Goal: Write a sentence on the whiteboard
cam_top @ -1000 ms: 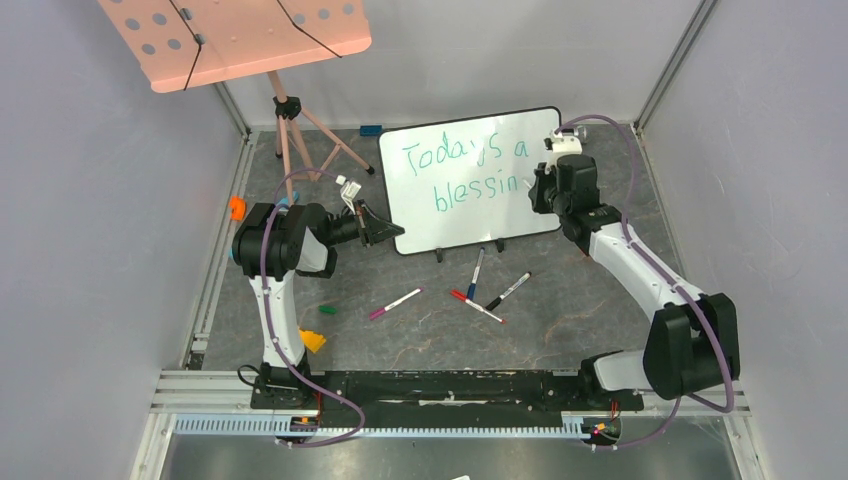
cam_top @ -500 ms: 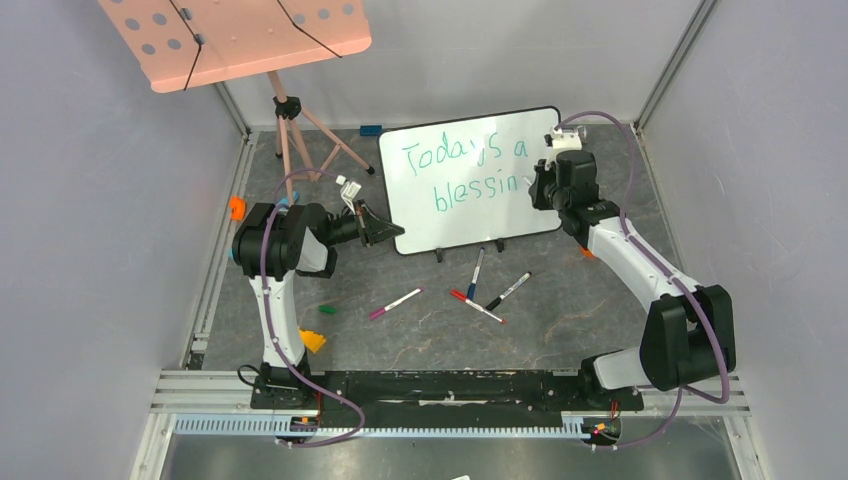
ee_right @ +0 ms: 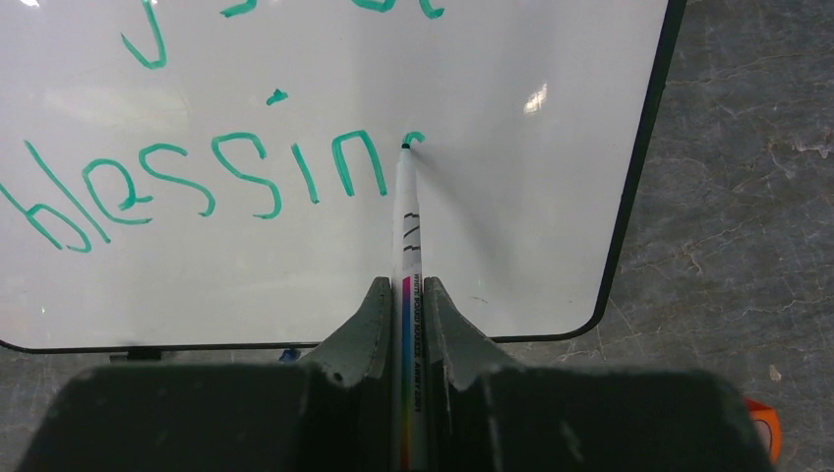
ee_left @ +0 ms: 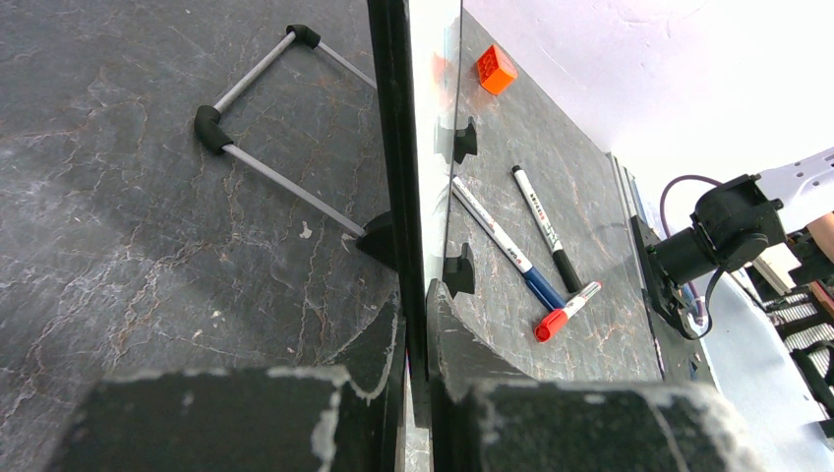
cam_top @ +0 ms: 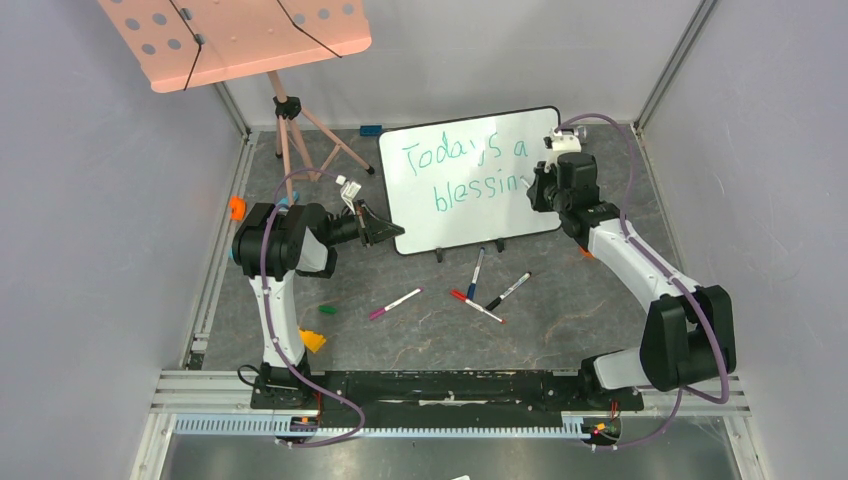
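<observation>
The dark marbled tabletop (cam_top: 420, 330) carries the whiteboard (cam_top: 470, 225), upper centre of the top view. The left pincer (ee_left: 413, 317) pinches its lower-left corner. The right pincer (ee_right: 403, 295) pinches a marker (ee_right: 405, 211), its tip touching the board after "blessin" in the sentence (cam_top: 478, 192) (the final "g" barely begun). The next move likely calls for a curved stroke under steady contact.

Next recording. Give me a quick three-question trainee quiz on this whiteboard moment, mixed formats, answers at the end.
1. True or false: the left gripper is clamped on the edge of the whiteboard.
2. The marker in the right gripper touches the sentence just after: A) "Today's" B) "a" C) "blessin"
3. How many loose markers lie in front of the board?

Key: 1 true; 2 C; 3 four.
</observation>
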`<action>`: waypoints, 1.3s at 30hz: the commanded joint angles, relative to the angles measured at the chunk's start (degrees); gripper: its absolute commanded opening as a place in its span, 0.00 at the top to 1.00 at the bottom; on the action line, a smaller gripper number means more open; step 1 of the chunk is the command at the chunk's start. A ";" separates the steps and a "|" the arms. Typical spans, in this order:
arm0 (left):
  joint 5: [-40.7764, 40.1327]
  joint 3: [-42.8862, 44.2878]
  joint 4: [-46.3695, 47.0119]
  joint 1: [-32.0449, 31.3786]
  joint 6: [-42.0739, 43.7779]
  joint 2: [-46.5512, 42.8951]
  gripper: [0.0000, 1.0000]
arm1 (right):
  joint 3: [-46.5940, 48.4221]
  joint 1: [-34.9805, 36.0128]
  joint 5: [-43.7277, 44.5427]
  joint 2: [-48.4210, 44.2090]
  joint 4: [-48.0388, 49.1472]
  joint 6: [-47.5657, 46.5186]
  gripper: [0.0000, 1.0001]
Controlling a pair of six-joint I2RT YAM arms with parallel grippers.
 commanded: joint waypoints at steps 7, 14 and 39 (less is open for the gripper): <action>0.60 1.01 4.70 -0.11 2.79 0.96 0.98 | -3.85 -0.03 0.59 -2.55 0.02 -0.63 1.00; 0.61 1.07 4.70 -0.12 2.74 0.97 0.98 | -1.73 -0.30 5.04 -2.17 -0.68 -0.24 1.00; 0.64 0.98 4.70 -0.08 2.87 0.89 0.98 | 2.95 -0.80 3.31 0.46 -0.58 0.25 1.00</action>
